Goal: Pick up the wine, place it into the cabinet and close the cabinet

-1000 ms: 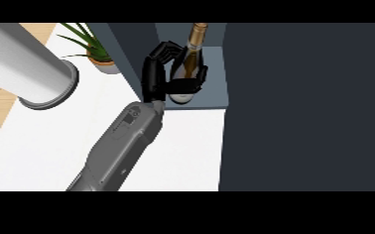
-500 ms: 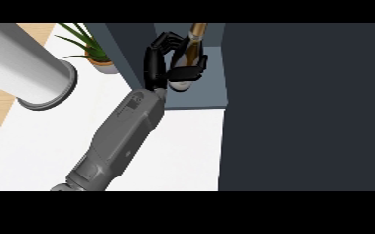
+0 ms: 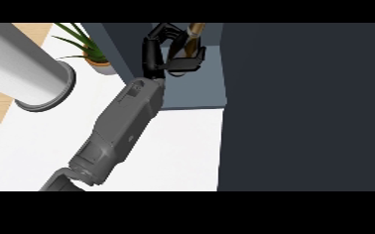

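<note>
The brown glass wine bottle [image 3: 194, 35] is held tilted inside the dark grey cabinet [image 3: 198, 87], above its grey shelf floor, with most of its body hidden behind the black hand [image 3: 170, 54], whose fingers are curling round it. Which arm this is cannot be told from the view; the other hand is not showing. Placing is the step in hand. Next, I judge, the fingers must release, the arm draw back over the white bench [image 3: 168, 148], then swing the door shut.
</note>
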### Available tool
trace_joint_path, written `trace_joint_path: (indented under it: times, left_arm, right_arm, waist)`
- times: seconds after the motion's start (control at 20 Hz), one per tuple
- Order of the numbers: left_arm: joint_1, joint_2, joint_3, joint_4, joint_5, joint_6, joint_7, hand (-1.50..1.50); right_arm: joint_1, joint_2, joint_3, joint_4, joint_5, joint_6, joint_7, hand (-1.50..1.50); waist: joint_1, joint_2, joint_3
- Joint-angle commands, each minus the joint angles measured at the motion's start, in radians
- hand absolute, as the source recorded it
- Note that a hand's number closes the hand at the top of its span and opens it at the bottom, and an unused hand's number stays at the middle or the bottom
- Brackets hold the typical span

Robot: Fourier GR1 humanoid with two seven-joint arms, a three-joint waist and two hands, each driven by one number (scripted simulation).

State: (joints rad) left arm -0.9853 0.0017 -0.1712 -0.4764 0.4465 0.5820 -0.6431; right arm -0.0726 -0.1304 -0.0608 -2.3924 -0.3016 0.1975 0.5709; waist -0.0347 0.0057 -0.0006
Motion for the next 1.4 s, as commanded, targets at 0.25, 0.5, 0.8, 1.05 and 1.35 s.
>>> trace_joint_path:
  times: [0.25,0.5,0.8,1.05,1.35]
  left_arm:
    - [-0.104,-0.001,0.121,0.178,0.067,-0.048,-0.022,1.50]
    - [-0.103,0.005,0.189,0.200,0.113,-0.130,-0.041,1.50]
    - [-0.133,-0.002,0.207,0.256,0.126,-0.124,-0.085,1.50]
    - [-0.127,-0.002,0.203,0.296,0.123,-0.109,-0.143,1.50]
    - [-0.155,0.021,0.198,0.351,0.092,-0.115,-0.108,-1.50]
  right_arm:
    - [0.023,0.008,0.007,-0.103,-0.072,-0.004,0.028,-1.50]
    - [0.040,0.003,0.009,-0.088,-0.067,0.005,0.021,-1.50]
    - [0.007,0.012,0.019,-0.057,-0.058,-0.003,0.007,-1.50]
    - [0.005,0.043,0.097,-0.092,0.006,-0.037,0.029,-1.50]
    - [0.030,0.028,0.088,-0.083,-0.003,-0.011,-0.003,-1.50]
  waist:
    - [-0.025,0.009,0.000]
    - [-0.013,0.006,0.000]
    - [-0.018,0.011,0.000]
    - [-0.030,0.014,-0.001]
    - [-0.035,0.016,0.000]
